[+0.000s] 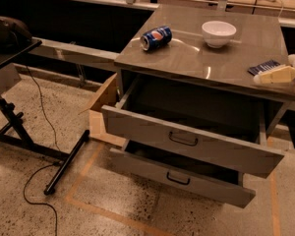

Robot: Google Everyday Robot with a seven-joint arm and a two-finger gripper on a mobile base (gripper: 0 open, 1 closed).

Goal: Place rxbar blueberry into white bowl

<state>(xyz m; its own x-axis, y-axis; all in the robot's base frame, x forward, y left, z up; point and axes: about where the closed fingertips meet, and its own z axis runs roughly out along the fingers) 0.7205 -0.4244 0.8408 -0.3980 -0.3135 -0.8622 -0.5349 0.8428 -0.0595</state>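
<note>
The rxbar blueberry point(262, 67) is a flat dark navy bar lying at the right edge of the grey cabinet top point(196, 58). My gripper point(276, 75) comes in from the right edge of the view, pale and cream coloured, low over the top and right beside the bar's near side, partly overlapping it. The white bowl point(219, 33) stands upright and empty at the back middle of the top, well to the left of the bar.
A blue Pepsi can point(156, 37) lies on its side at the back left of the top. Two drawers point(187, 141) hang open at the cabinet's front. A cardboard box point(101, 113) sits left of the cabinet. A black stand point(19, 127) and cable stand on the floor.
</note>
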